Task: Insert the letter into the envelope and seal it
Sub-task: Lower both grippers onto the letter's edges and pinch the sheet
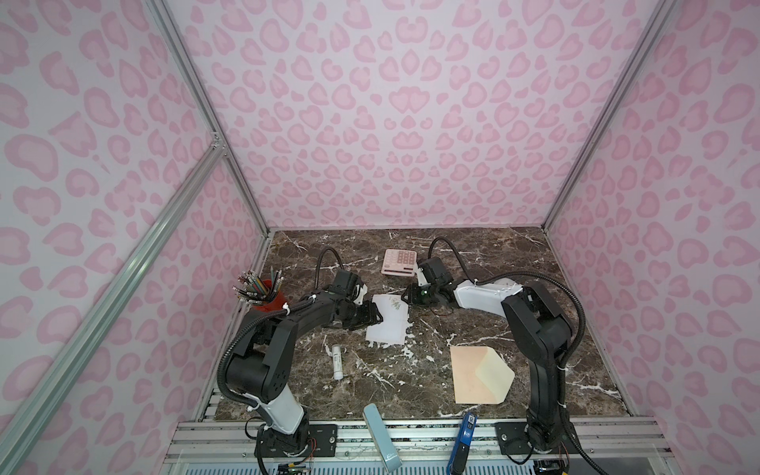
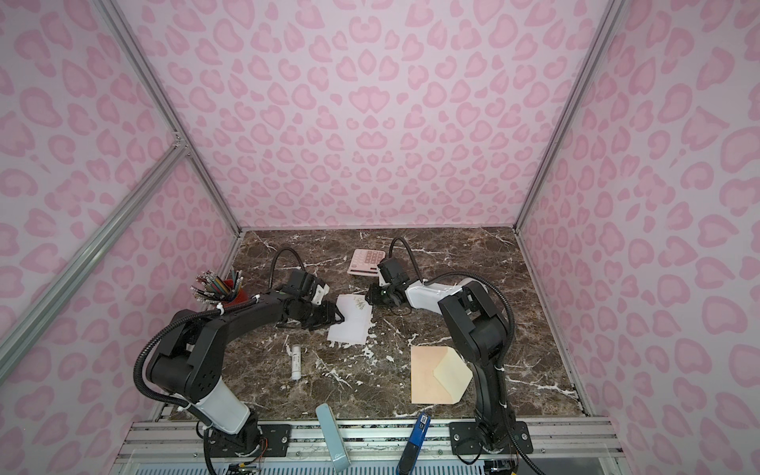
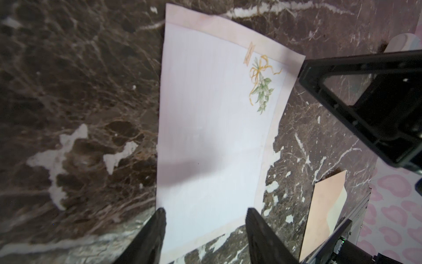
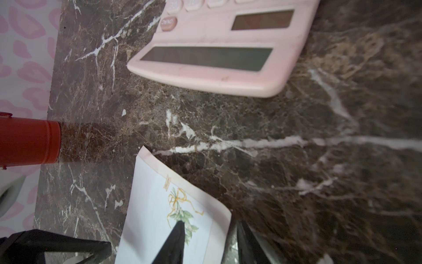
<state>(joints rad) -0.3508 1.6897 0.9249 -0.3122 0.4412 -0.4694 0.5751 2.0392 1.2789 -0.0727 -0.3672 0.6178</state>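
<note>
The dark brown marble table [image 1: 502,256] fills the floor of the pink-spotted booth. Toward its front right lies the envelope [image 1: 473,376], flat, its pointed flap open with the cream inner side up, well apart from the letter [image 1: 388,325]. The letter sits mid-table between the 2 arms, buckled rather than flat (its far corners look lifted in both top views). Behind it, near but not touching, is the pink calculator [image 1: 398,262]. At the left edge stands a red cup of pencils [image 1: 269,298].

The left gripper [image 3: 206,211] is at the letter's left end; its 2 fingers stand wide apart with the sheet's end lying in the gap. The right gripper [image 4: 210,224] is at the opposite corner. Its gap is narrower, with 1 finger over the printed face and 1 beyond the curled edge; I cannot tell whether they pinch the paper.

A white glue stick [image 1: 338,362] lies in front of the left gripper. A small ribboned bouquet [image 3: 261,84] marks the letter's corner.
</note>
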